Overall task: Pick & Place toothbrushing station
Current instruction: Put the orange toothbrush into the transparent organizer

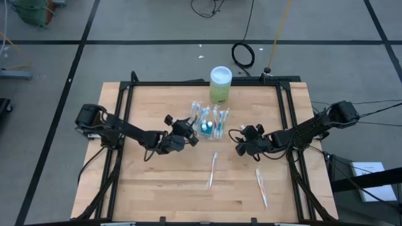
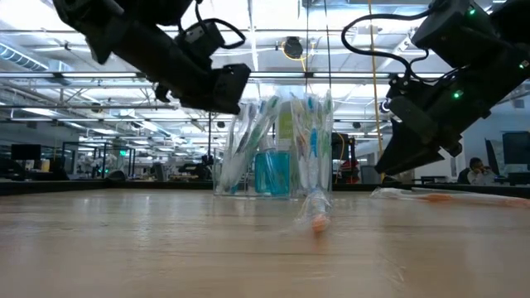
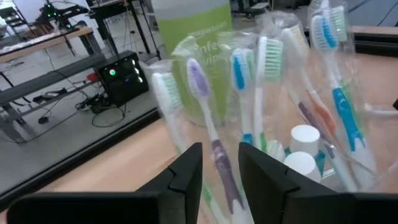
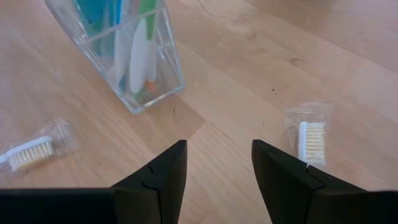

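The toothbrushing station (image 1: 210,121) is a clear plastic holder standing upright on its base at the table's middle, full of wrapped toothbrushes and small bottles. It also shows in the low view (image 2: 273,149) and the right wrist view (image 4: 143,68). My left gripper (image 1: 190,132) is at the holder's left side, level with the brush heads (image 2: 236,91). It is open, with its fingers on either side of the neck of a purple-bristled toothbrush (image 3: 214,149). My right gripper (image 1: 240,145) hovers open and empty over bare wood (image 4: 217,162), right of the holder. My left gripper's fingers (image 3: 186,171) stand close on either side of the purple-bristled toothbrush's wrapped neck (image 3: 219,163), coming from the table's left. I cannot tell whether they touch the wrapper. The brush stands slanted in the holder.
A green white-lidded canister (image 1: 220,85) stands just behind the holder, at the table's far edge. Two wrapped toothbrushes lie loose on the wood toward the near side, one at the middle (image 1: 212,171) and one to the right (image 1: 260,186). The middle one's head and that of a third loose brush show below my right gripper (image 4: 311,140), (image 4: 31,152).
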